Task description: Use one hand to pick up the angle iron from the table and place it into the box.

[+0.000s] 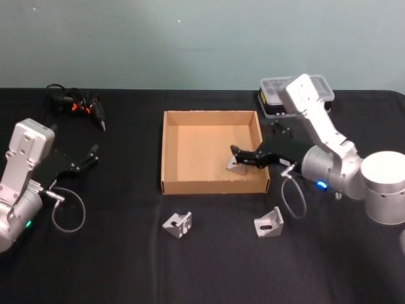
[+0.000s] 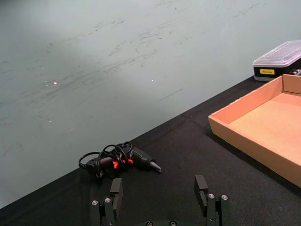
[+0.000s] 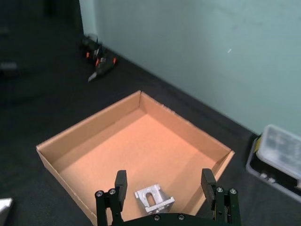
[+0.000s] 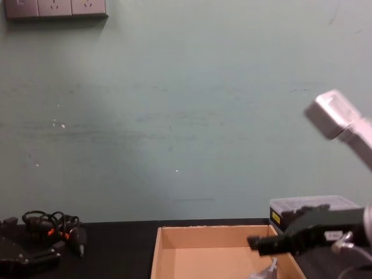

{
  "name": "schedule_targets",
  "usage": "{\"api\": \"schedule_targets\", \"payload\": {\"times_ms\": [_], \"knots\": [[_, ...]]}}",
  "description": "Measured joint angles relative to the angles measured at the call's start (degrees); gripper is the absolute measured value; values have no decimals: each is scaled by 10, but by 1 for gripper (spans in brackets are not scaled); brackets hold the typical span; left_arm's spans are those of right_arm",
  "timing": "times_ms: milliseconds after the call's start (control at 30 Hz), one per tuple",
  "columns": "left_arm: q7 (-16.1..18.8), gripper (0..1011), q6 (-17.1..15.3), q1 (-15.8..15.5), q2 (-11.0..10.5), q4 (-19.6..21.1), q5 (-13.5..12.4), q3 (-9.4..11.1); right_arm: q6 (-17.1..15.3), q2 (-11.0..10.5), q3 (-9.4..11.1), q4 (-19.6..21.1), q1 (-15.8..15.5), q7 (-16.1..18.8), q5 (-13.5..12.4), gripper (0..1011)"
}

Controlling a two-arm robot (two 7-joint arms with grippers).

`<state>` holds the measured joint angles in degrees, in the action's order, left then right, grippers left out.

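The tan cardboard box point(image 1: 169, 155) sits mid-table. One silver angle iron point(image 1: 235, 166) lies on its floor near the front right corner. My right gripper point(image 1: 240, 156) hovers just above it, reaching in over the right wall. In the right wrist view this gripper point(image 3: 164, 183) stands open, with the angle iron point(image 3: 154, 199) loose between and below the fingers. Two more angle irons point(image 1: 177, 224) point(image 1: 269, 221) rest on the black table point(image 1: 114, 253) in front of the box. My left gripper point(image 1: 88, 156) is parked open at the left, and its wrist view shows the same gripper point(image 2: 159, 187) holding nothing.
A clear-lidded black-and-yellow plastic case point(image 1: 278, 95) stands behind the box at the right. A black tool with orange marks and a coiled cord point(image 1: 79, 104) lies at the back left. A wall runs along the table's far edge.
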<state>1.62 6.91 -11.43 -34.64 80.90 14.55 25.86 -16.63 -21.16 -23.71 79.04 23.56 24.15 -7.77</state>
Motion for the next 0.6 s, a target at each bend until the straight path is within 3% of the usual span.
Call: {"api": "schedule_targets", "payload": {"times_ms": [300, 367, 600], "knots": [[0, 1000, 0, 0, 0, 0, 0, 0, 5, -21, 43, 106, -74, -24, -30, 1000], [0, 1000, 0, 0, 0, 0, 0, 0, 2, -29, 56, 143, -103, -30, -41, 1000], [0, 1000, 0, 0, 0, 0, 0, 0, -15, -44, 85, 212, -164, -43, -69, 1000]]}}
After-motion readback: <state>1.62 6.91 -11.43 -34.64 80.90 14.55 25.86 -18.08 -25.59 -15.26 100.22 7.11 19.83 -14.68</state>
